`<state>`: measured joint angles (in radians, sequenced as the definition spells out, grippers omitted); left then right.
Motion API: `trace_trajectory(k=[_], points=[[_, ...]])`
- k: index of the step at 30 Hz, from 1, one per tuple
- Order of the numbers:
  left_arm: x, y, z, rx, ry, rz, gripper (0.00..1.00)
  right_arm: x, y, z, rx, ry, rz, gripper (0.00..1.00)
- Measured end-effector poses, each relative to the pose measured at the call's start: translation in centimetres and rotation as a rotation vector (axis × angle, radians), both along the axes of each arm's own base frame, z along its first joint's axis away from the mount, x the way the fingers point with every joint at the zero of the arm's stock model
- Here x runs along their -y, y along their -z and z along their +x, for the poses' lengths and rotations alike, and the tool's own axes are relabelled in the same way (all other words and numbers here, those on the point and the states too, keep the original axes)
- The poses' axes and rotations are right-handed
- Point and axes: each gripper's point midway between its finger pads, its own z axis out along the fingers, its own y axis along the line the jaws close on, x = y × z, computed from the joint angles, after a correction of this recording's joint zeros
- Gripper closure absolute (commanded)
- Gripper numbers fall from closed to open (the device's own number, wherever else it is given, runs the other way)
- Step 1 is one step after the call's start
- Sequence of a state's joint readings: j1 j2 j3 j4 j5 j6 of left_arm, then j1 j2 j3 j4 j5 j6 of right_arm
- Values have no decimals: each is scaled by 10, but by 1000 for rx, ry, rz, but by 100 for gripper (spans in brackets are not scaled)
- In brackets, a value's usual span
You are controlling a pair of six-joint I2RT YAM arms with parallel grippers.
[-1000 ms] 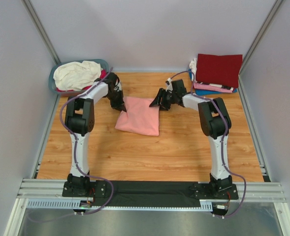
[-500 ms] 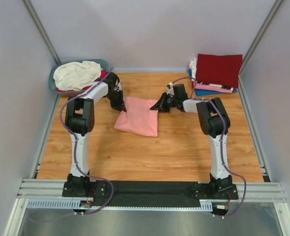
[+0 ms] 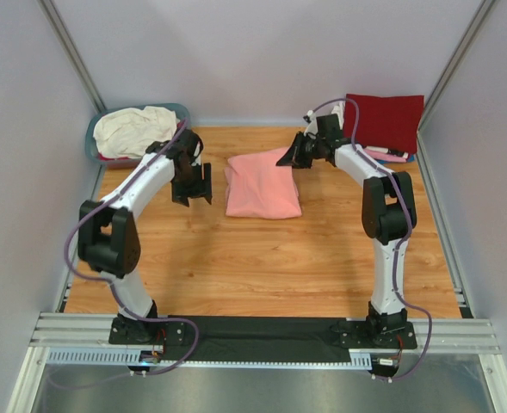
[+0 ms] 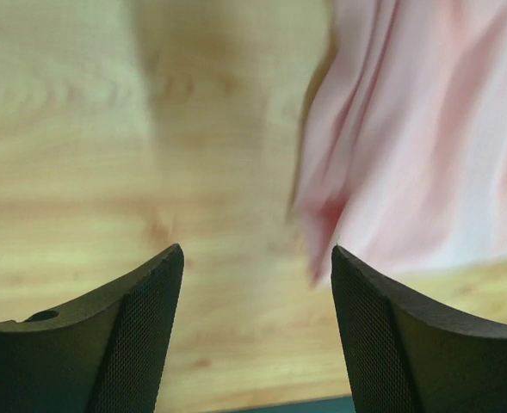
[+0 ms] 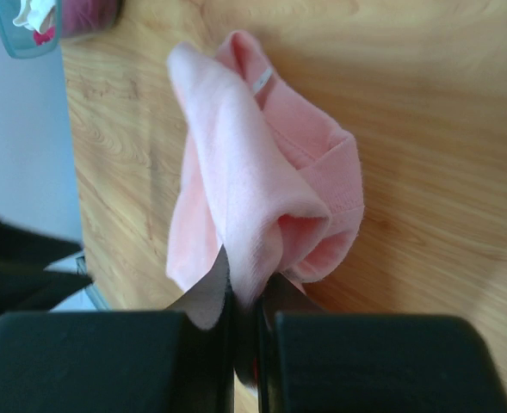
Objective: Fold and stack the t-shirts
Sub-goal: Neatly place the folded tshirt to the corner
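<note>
Wood table (image 3: 236,267), grey-walled bay; contents as follows. Salmon tee (image 3: 262,185): folded, mid-table; shifted right and back from where it lay a second ago, now squarer to the table edge. Left gripper (image 4: 257,258): has let go; jaws apart, drawn off to the tee's left, nothing between them. Right gripper (image 5: 244,297): clenched on a bunched fold at the tee's far right corner, closed within the last second. Stack (image 3: 382,120): back right, dark red on top, near the right gripper. Basket (image 3: 91,144): back left, cream tee (image 3: 132,127) heaped in it. Judgement: tee passed to one arm; folding looks finished; move onto stack pending.
</note>
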<state>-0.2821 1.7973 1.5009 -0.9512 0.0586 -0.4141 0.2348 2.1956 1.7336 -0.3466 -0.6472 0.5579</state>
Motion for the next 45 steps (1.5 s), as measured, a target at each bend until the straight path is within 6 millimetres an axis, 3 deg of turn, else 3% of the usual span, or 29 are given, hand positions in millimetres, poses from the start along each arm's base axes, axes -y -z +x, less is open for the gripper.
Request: trace_trajectory(k=[4,9,14,20,29,39,45], points=[[-1,-33,-55,91,49,-7,30,24,-38,16,94,11,-82,100],[-22,-23,-116,76,54,11,30,59,-73,30,157,43,-164,100],[-34,-26,-146,114,53,3,30,92,-115,52,248,89,-226,100],[-33,-48,-145,234,54,-41,30,125,-148,79,359,145,-282,100],[-28,-39,-141,212,66,-52,31,174,-159,99,446,221,-409,100],[-27,-36,-140,203,66,-50,31,202,-165,109,525,242,-558,100],[-27,-33,-139,191,67,-46,31,230,-186,111,579,283,-588,100]])
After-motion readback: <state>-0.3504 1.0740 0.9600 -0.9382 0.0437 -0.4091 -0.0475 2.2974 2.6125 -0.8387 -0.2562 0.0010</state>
